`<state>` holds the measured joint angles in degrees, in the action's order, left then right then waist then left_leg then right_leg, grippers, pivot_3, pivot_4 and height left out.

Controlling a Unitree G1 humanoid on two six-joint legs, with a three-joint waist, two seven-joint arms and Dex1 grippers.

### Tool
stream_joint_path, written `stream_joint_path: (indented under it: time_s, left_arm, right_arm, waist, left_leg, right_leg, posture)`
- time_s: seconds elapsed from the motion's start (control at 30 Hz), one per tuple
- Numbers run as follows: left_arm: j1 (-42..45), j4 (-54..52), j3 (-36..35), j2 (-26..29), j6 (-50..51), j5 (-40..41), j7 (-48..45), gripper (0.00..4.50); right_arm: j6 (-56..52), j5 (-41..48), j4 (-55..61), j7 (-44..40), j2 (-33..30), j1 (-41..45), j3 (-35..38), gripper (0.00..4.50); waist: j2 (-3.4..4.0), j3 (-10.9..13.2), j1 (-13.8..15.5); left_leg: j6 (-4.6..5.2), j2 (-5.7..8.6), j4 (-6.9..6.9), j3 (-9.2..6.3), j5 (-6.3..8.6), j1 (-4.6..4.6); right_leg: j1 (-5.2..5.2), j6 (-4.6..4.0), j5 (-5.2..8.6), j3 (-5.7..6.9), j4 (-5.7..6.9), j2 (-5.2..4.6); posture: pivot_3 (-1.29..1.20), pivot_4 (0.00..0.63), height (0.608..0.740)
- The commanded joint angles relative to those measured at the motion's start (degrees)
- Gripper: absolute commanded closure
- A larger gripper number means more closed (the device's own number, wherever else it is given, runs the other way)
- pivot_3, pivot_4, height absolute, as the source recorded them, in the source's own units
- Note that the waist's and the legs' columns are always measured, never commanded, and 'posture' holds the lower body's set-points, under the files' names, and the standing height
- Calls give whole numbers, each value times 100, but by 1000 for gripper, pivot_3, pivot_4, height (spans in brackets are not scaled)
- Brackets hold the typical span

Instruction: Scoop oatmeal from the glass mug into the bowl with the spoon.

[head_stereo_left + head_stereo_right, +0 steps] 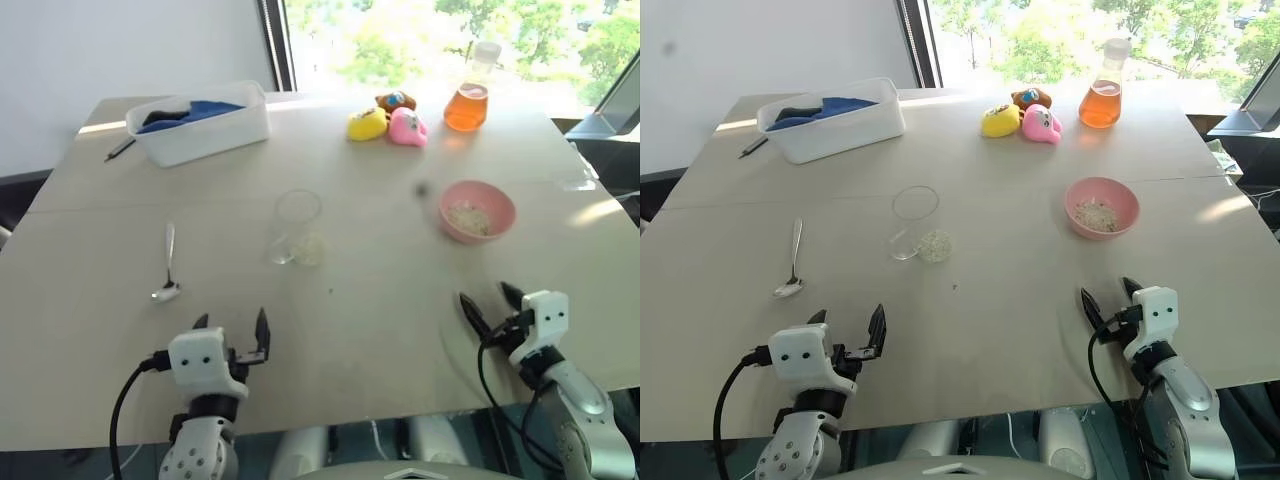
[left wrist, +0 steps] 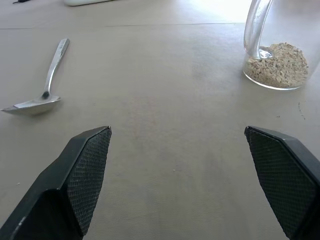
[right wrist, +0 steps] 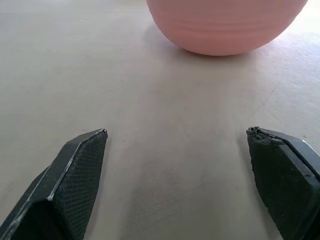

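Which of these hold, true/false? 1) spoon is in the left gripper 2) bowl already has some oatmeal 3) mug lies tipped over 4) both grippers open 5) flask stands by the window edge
1) False. The spoon lies on the table, apart from the left gripper.
2) True. The bowl holds a little oatmeal.
3) False. The glass mug stands upright.
4) True. The left gripper and the right gripper are open and empty.
5) True. The flask stands at the far edge.

Left tool [image 1: 231, 332] and right tool [image 1: 491, 301] level, forward, jaws wide apart, empty.
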<state>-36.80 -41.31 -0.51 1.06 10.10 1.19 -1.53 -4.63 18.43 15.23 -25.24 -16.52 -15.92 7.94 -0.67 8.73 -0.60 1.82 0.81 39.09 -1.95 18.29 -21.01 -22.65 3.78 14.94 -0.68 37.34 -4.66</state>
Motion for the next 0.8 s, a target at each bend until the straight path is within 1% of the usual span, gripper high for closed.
stream_joint_path:
  time_s: [0.03, 0.13, 0.3, 0.8]
  left_arm:
    - [-63, 137, -39, 47, -269, 154, -160, 25]
    - [-119, 445, -44, 38, -603, 310, -299, 25]
    - [-147, 670, -96, 49, -891, 326, -329, 25]
    - [-195, 914, -199, 166, -1231, 415, -499, 25]
  right_arm:
    - [58, 119, 38, -176, -149, 63, 154, 0]
    - [93, 121, -42, -249, -201, 141, 150, 0]
    - [166, 88, -187, -288, -186, 228, 137, 0]
    - [230, 70, -160, -313, -184, 129, 164, 0]
  waist:
    - [0, 0, 0]
    - [1, 0, -4]
    - [0, 0, 2]
    - [0, 0, 1]
  left_leg:
    - [0, 0, 0, 0, 0, 0]
    - [0, 0, 0, 1, 0, 2]
    - [0, -1, 0, 0, 0, 1]
    - [0, 0, 0, 1, 0, 1]
  right_leg:
    - [0, 0, 0, 0, 0, 0]
    - [0, -1, 0, -1, 0, 0]
    - [0, -1, 0, 2, 0, 1]
    - [1, 0, 0, 0, -1, 0]
  posture:
    - [0, 150, 740]
    - [0, 150, 740]
    - [0, 150, 740]
    - [0, 150, 740]
